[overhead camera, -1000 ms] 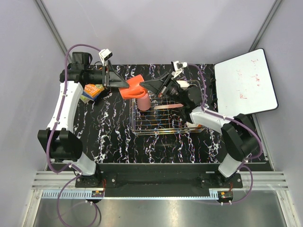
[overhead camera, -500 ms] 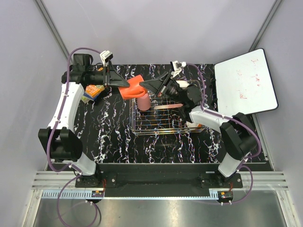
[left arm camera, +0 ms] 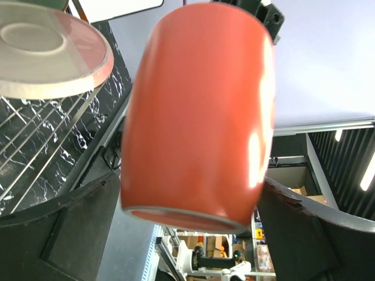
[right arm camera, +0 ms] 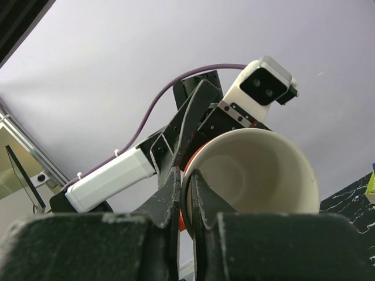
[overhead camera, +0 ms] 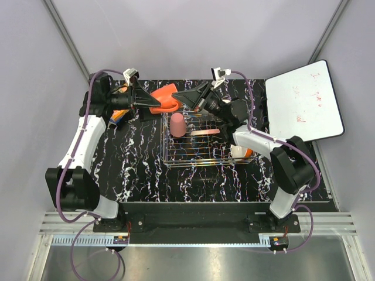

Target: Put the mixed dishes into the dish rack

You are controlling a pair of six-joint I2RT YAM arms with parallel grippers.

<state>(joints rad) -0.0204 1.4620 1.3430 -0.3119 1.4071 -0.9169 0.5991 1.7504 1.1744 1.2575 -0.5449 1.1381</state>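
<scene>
1. Orange mug [overhead camera: 164,99]: glossy orange outside, cream inside. It's tilted, up in the air btwn both grippers, just past far-left corner of dish rack [overhead camera: 176,158] in top view.
2. R gripper [right arm camera: 186,193] is pinched tight on the mug rim, one finger inside, one outside. L gripper [left arm camera: 187,216] is spread wide w/ mug body btwn its fingers; contact can't tell.
3. Pink tumbler [overhead camera: 177,124] and plate [overhead camera: 205,132] fill rack's far side; near-left part shows only wire.

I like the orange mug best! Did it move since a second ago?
Yes. The orange mug shifted toward the far edge of the table, now clear of the dish rack corner it overlapped before.
</scene>
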